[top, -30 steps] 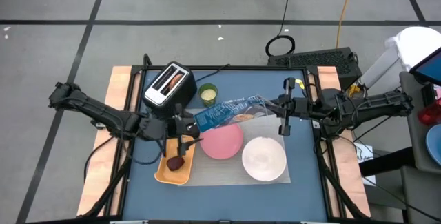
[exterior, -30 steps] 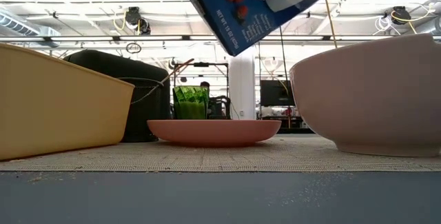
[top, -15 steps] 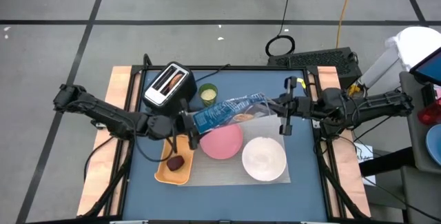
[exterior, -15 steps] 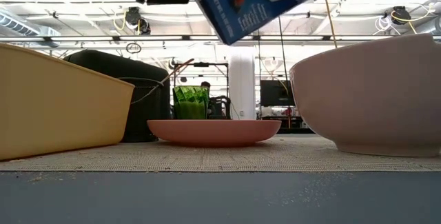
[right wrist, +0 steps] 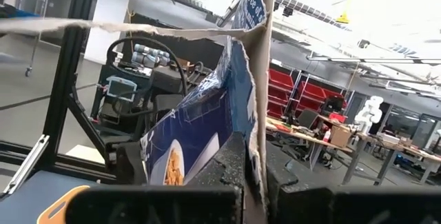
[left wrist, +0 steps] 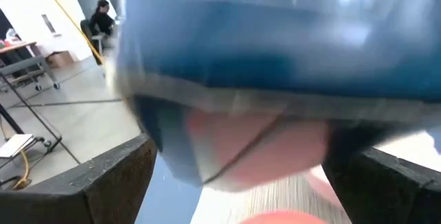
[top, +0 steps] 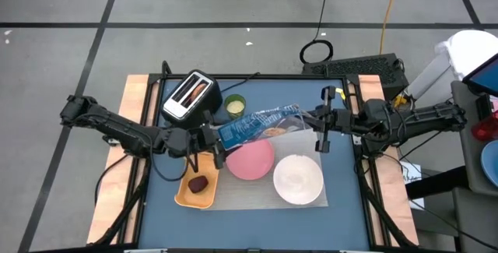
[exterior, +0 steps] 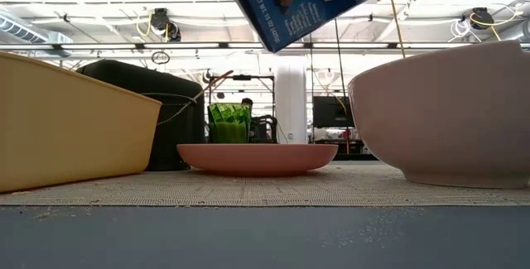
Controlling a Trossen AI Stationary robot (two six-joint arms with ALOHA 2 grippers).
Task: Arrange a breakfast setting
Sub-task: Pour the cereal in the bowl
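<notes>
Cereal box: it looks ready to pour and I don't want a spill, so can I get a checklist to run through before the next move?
1. Right gripper shut on the cereal box flap: ok.
2. Left gripper open at the box's other end, not gripping: ok.
3. Box held above the mat, clear of the table: ok.
4. Box over the white bowl: not ok, it hangs nearer the pink plate.
5. Bowl without cereal: ok.
6. Box top open for pouring: ok.
</notes>
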